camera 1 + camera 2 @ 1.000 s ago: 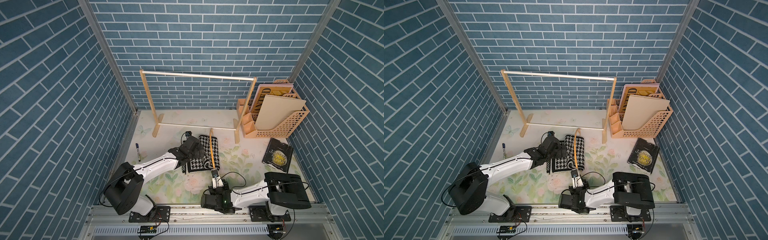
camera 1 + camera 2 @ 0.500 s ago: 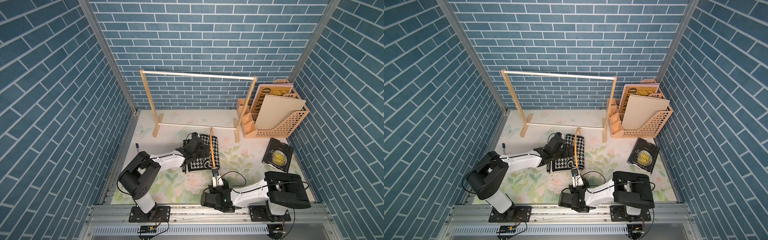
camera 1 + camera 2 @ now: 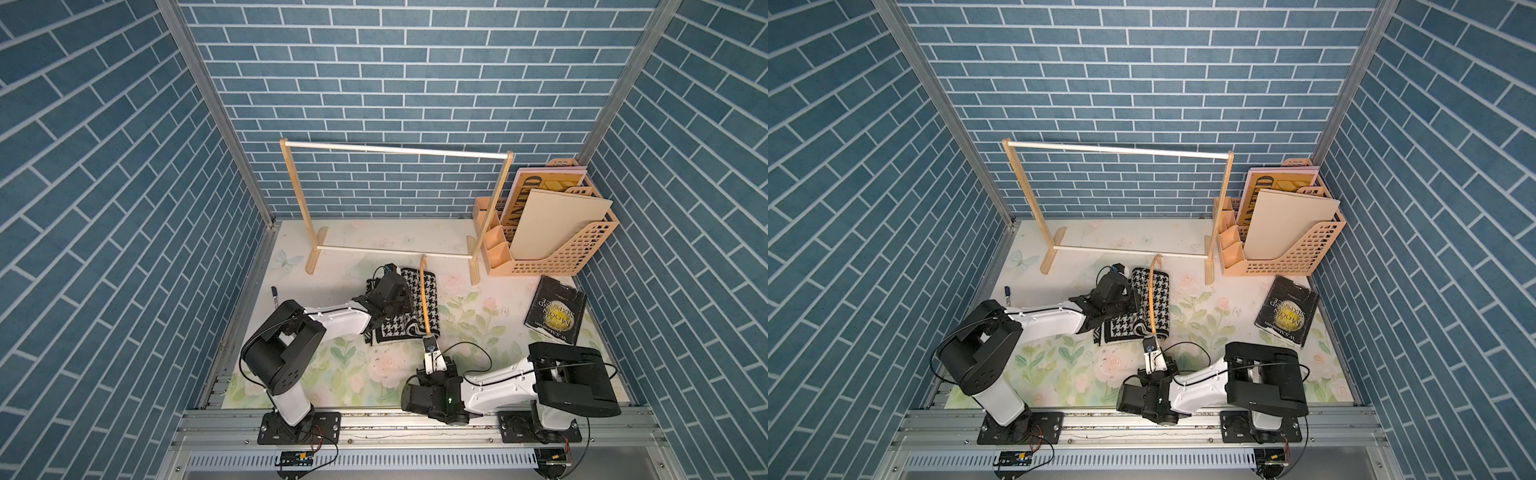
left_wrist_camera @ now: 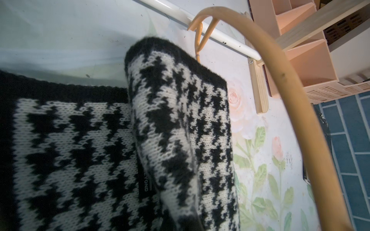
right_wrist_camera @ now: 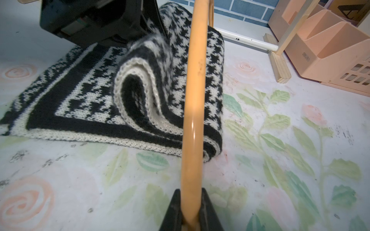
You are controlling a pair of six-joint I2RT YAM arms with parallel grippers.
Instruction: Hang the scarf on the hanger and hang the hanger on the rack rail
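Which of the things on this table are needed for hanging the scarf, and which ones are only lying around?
Needed: scarf, hanger, clothes rack.
Lying around: book, file organizer, pen.

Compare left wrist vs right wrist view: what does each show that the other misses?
Left wrist only: the dark label on the scarf. Right wrist only: the right end effector shut on the hanger, and the left end effector at the scarf's raised fold. Both: scarf, hanger, the rack's white lower rail, peach organizer, floral mat.
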